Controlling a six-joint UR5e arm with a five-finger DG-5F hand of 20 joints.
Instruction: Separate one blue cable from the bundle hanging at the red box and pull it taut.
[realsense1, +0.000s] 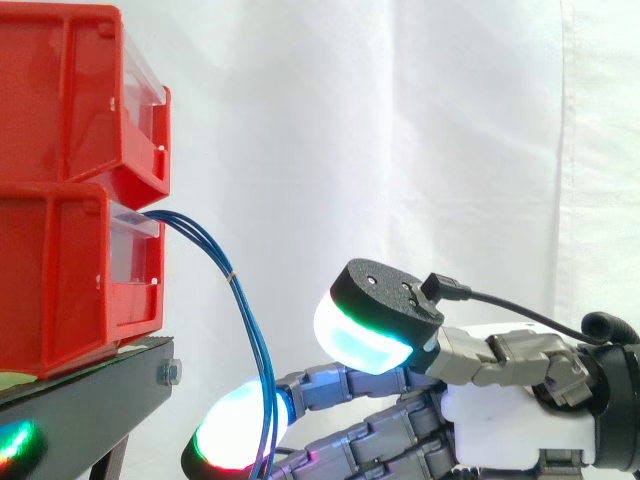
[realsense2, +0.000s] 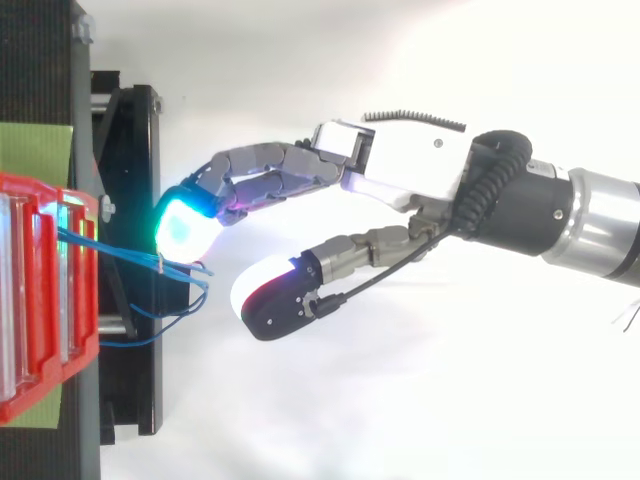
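Note:
A bundle of thin blue cables (realsense1: 245, 310) comes out of the lower red box (realsense1: 60, 280) and hangs down past the edge of the black stand (realsense1: 90, 390). A small tie (realsense1: 229, 270) binds the strands near the top. From the right my hand (realsense1: 500, 410) reaches in low, with its fingers stretched towards the bundle. One glowing fingertip (realsense1: 235, 435) lies right behind the hanging strands. The thumb (realsense1: 370, 320) stands apart, higher and further right. In the top view the fingertips (realsense2: 180, 225) sit beside the blue cables (realsense2: 130, 250), whose loose ends fan out towards the thumb (realsense2: 270, 295). The hand is open and grips no strand.
A second red box (realsense1: 60, 90) is stacked on the lower one. The black stand (realsense2: 125, 150) runs along the left, with a green patch (realsense2: 35, 150) on it. A white curtain hangs behind, with a white surface below the arm.

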